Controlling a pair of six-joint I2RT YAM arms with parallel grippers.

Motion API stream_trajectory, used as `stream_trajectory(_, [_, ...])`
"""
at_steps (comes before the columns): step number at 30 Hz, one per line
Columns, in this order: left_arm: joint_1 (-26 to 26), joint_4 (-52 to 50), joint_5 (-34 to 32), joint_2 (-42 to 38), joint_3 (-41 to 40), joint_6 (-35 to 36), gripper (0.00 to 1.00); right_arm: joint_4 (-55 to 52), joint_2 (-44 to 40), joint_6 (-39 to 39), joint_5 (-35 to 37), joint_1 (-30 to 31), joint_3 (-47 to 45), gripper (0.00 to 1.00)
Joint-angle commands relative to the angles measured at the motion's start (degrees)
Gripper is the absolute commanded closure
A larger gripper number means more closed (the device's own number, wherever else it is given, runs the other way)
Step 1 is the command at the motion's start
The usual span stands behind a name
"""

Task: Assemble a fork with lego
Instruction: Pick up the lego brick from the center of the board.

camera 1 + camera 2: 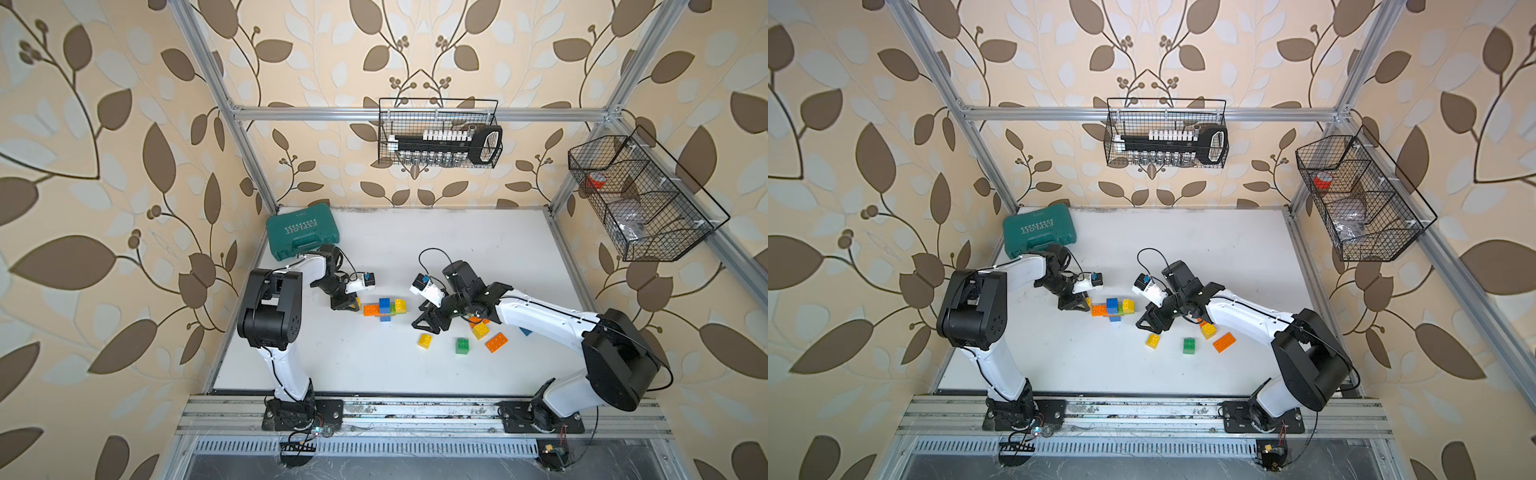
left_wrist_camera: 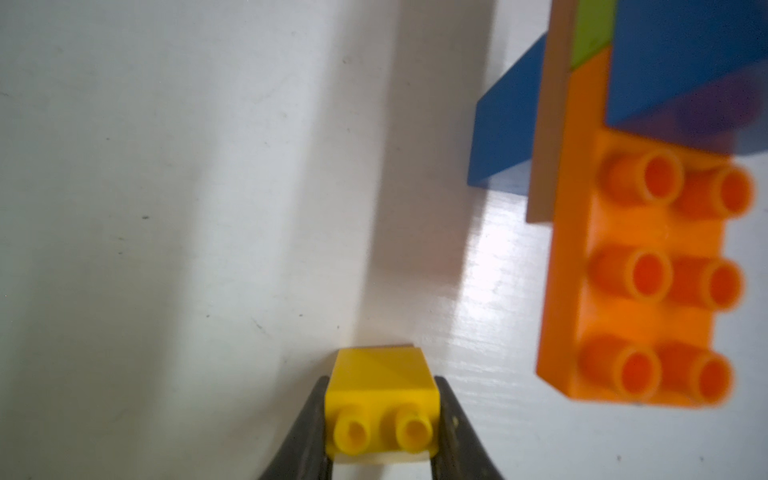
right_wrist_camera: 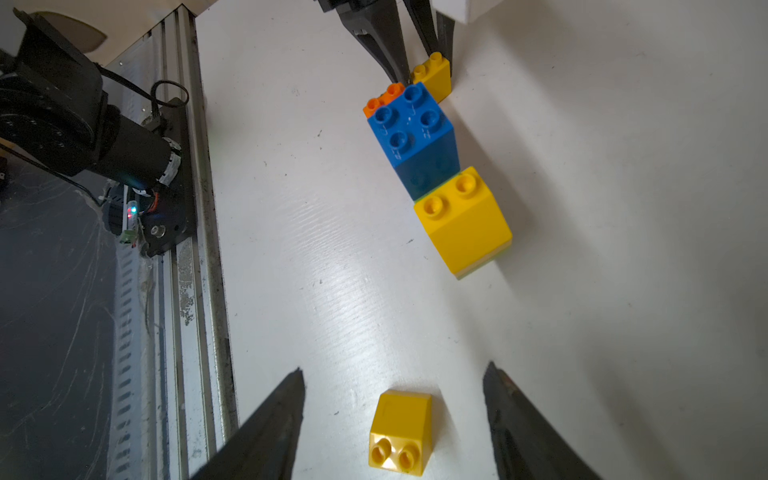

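Fingers [image 3: 266,428] of the right gripper [image 3: 395,370] stood wide apart well above the table, near a loose yellow brick [image 3: 401,432]. They did not touch it and held nothing. To the right of that brick lay more unused pieces: a green brick [image 1: 462,345], an orange brick [image 1: 496,342] and a second yellow brick [image 1: 480,330] at the edge of the right arm.

Farther in, the partial fork [image 1: 384,308] lay mid-table. It was a short row of orange, green and yellow, with blue on top and a blue piece jutting toward the near side. At its left end the left gripper [image 2: 382,380] had its fingers [image 2: 307,436] pressed against both sides of a small yellow brick [image 2: 382,407], just beside the row's orange end. Whether that brick was clear of the table could not be told.

The build looked roughly half done, with this piece still to seat and several bricks unplaced.

A front rail [image 1: 415,409] bounded the near edge, and bare table lay between it and the spare bricks. The tight spot was the middle, where both grippers flanked the fork. Beyond it the far half was open, except for a teal tool case [image 1: 301,235] in the far-left corner, close behind the left arm.
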Motion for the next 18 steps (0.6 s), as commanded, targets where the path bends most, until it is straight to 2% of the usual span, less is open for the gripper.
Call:
stream_trajectory(1, [-0.5,-1.7,1.3,-2.9,-0.3,0.1,0.8,-1.0,0.9,1.5,0.2,-0.2,2.2,0.3])
stream_trajectory(3, [-0.5,-1.8,1.0,-3.9,-0.8,-0.5,0.87,0.3,1.1,3.6,0.7,-0.9,2.0,0.29])
stream_trajectory(7, [-0.4,-1.5,0.6,-7.6,-2.7,-2.6,0.99,3.8,1.4,10.2,-3.2,-3.8,1.4,0.26])
stream_trajectory(13, [-0.5,1.7,-0.3,-18.2,-8.7,-3.1,1.0,8.8,4.1,23.3,-7.9,-7.3,0.4,0.19])
stream_trajectory(18, [-0.9,0.4,1.0,-26.4,-9.3,-3.8,1.0,17.5,8.8,35.9,-12.5,-7.4,-0.7,0.12])
